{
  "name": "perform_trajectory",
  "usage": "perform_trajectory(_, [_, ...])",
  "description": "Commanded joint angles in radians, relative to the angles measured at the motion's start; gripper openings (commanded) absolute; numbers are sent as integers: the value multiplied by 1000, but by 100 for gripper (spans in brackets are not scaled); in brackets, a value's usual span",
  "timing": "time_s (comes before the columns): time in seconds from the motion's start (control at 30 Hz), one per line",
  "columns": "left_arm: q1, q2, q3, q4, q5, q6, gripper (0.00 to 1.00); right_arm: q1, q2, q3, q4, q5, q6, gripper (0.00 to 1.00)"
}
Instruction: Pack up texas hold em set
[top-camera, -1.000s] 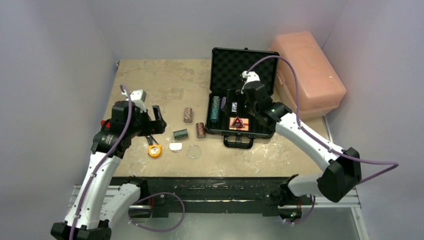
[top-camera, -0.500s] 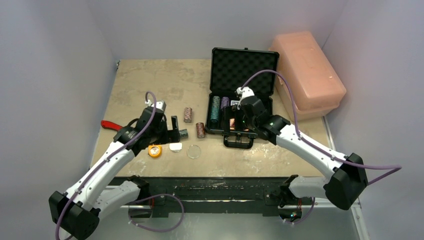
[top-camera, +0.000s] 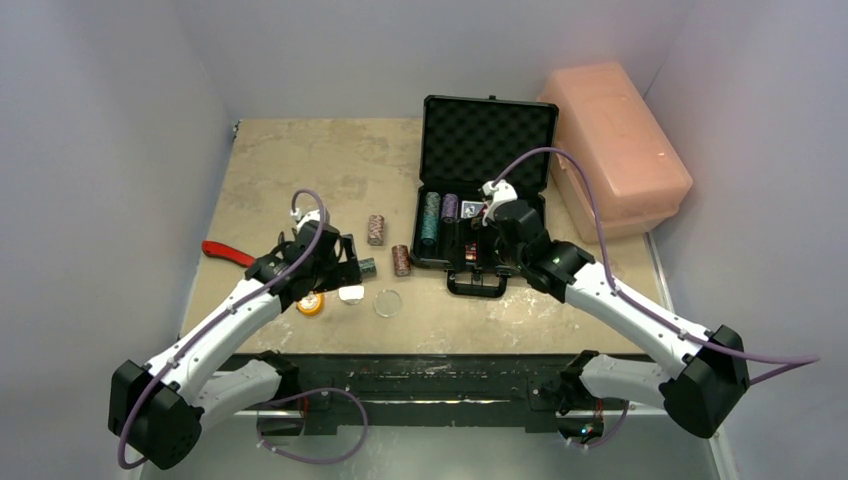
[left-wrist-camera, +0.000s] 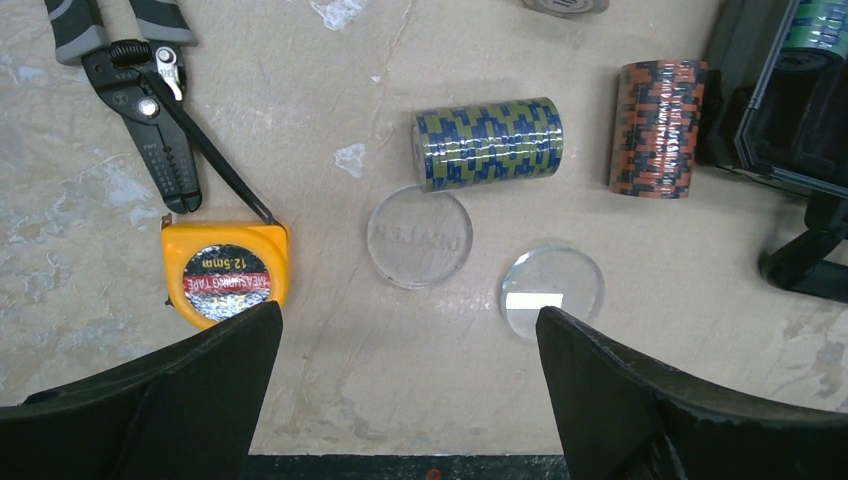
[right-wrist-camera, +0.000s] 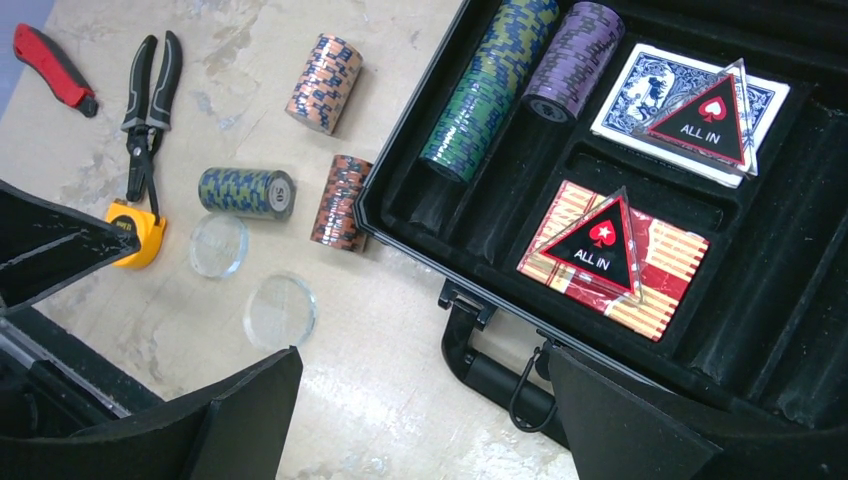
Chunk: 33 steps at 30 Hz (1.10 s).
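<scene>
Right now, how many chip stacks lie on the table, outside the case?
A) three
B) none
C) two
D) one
A: the right wrist view shows three on the table left of the case: a brown stack, a blue-green stack and an orange stack; a green stack and a purple stack sit inside.

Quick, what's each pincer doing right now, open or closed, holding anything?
Left pincer: open, holding nothing.
Right pincer: open, holding nothing.
</scene>
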Motion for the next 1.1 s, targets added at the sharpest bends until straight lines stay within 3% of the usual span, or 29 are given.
perform_trajectory(0.0, [-5,2,-16,62,-38,-46,100,1,-31,-8,6,0,-8,99])
perform_trajectory(0.27, [-20,90,-21,158,24,-2,100,2,-64,-20,-4,-10,-1,99])
perform_trajectory(1.07, [-114,446,222,61,-200,-130,100,2,-50,-11,-27,-11,0,99])
